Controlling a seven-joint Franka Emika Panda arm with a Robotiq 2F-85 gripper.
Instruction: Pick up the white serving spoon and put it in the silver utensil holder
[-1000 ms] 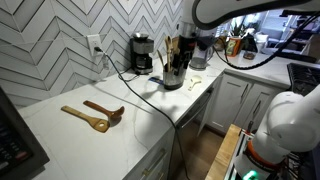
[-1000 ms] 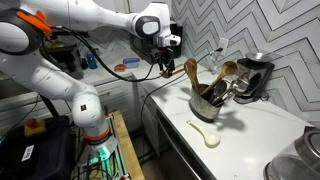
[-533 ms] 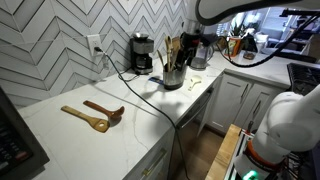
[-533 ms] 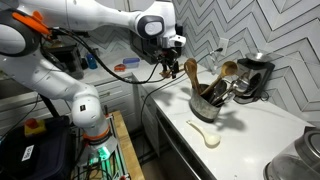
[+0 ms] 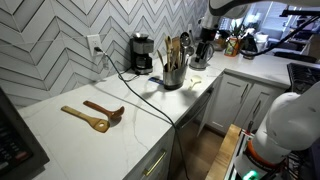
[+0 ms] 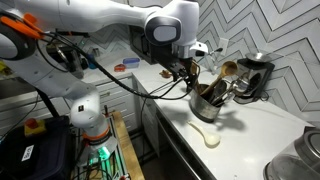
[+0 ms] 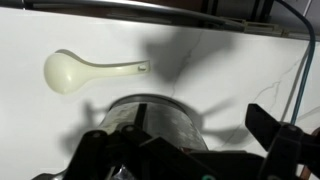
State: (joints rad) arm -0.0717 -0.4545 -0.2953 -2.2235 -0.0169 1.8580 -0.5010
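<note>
The white serving spoon (image 7: 85, 70) lies flat on the white counter with its bowl to the left in the wrist view. It also shows in an exterior view (image 6: 206, 136), in front of the silver utensil holder (image 6: 207, 104). The holder (image 5: 173, 76) is a shiny metal cup with wooden utensils sticking out, and its rim fills the lower middle of the wrist view (image 7: 160, 118). My gripper (image 6: 186, 72) hangs above the counter next to the holder, open and empty, with its fingers (image 7: 185, 150) wide apart. It is well above the spoon.
Two brown wooden spoons (image 5: 93, 116) lie on the counter to the left. A black coffee maker (image 5: 143, 53) stands by the tiled wall behind the holder (image 6: 256, 76). A black cable (image 5: 150, 95) runs across the counter. The counter's front edge is close to the spoon.
The arm has swung toward the holder. In an exterior view the gripper moved right and down, closer to the holder and the white spoon. Nothing on the counter moved.
</note>
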